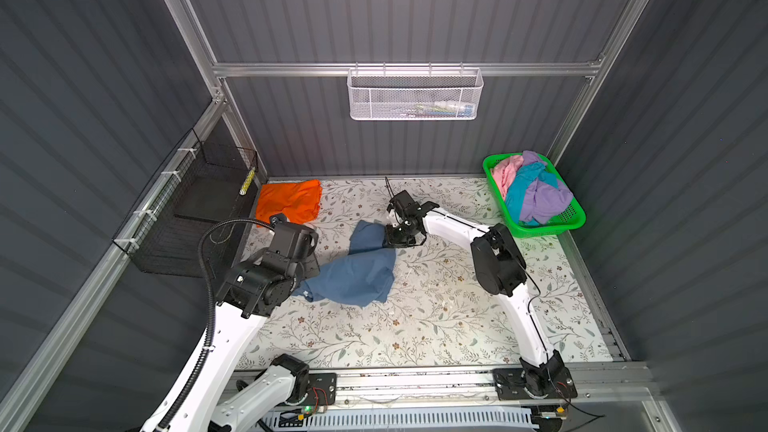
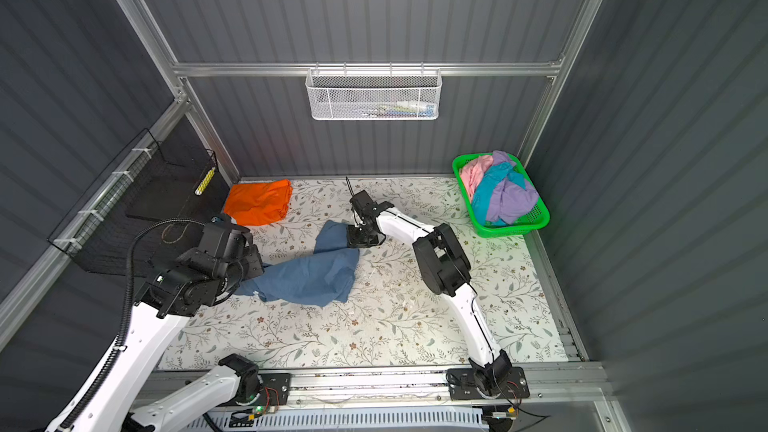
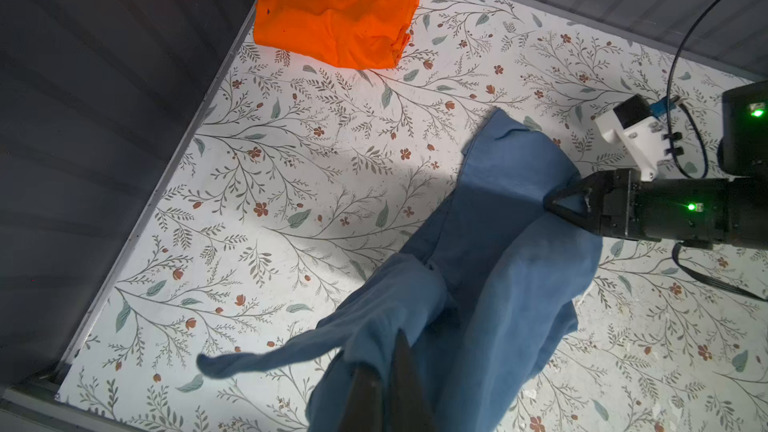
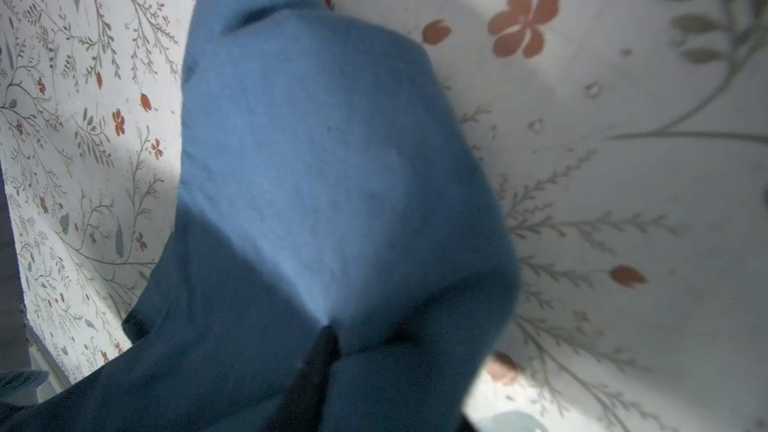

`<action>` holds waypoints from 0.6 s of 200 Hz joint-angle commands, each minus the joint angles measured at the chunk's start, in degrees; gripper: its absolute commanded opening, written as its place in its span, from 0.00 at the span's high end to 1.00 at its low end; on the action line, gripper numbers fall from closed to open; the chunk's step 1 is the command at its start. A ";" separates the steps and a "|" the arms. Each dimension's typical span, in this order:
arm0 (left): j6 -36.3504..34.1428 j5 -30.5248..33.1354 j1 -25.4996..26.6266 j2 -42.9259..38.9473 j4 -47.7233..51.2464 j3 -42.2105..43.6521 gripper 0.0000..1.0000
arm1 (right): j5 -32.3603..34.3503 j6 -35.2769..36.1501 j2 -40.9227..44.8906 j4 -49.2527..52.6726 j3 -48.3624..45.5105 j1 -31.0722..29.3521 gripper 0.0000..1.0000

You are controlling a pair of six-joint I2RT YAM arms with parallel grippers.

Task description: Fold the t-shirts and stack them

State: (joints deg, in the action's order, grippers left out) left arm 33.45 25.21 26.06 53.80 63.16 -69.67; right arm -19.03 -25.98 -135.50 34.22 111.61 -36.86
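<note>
A dusty dark blue t-shirt lies crumpled mid-table. My left gripper is shut on its near left end, and cloth drapes over the fingers. My right gripper is closing on a pinch of the shirt's far part. A folded bright orange t-shirt rests in the far left corner. Pink, turquoise and lilac t-shirts lie bundled in the green basket.
The green lattice basket stands at the far right of the floral table. A black wire basket hangs on the left wall. A white mesh basket hangs on the back rail.
</note>
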 commanded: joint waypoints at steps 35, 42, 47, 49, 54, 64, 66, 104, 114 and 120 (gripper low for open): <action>-11.66 7.28 -0.30 12.38 -9.06 -14.78 1.00 | 14.77 6.75 16.77 -4.37 11.42 5.89 1.00; -13.35 8.07 -0.35 13.62 -11.01 -16.90 1.00 | 17.84 8.45 20.73 -5.96 8.62 5.89 1.00; -14.46 8.54 -0.31 14.23 -12.35 -18.10 1.00 | 19.68 9.31 23.79 -7.83 5.77 5.86 1.00; -14.82 8.76 -0.31 14.42 -12.84 -18.48 1.00 | 20.31 9.59 25.05 -8.66 4.37 5.84 1.00; -15.65 9.16 -0.33 15.07 -14.07 -19.20 1.00 | 21.78 10.06 28.39 -10.73 0.42 5.84 1.00; -16.83 9.65 -0.32 16.02 -15.97 -19.97 1.00 | 24.55 10.06 34.62 -15.46 -8.34 5.87 0.99; -17.02 9.72 -0.31 16.24 -16.31 -19.93 1.00 | 25.33 9.94 35.90 -16.19 -10.16 5.91 0.98; -15.76 3.59 -0.31 17.99 -22.31 -9.26 1.00 | 30.17 3.66 53.59 -22.44 -42.50 5.77 0.75; -13.95 1.57 -0.31 18.44 -22.41 -5.24 1.00 | 29.87 0.09 56.87 -22.67 -50.06 5.62 0.72; -12.82 0.12 -0.32 18.54 -22.61 -2.69 1.00 | 29.46 -2.27 58.51 -22.61 -54.55 5.50 0.69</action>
State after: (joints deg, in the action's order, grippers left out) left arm 19.00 30.55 26.06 70.28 41.65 -80.66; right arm 7.79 -20.84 -77.06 10.00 73.30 -30.85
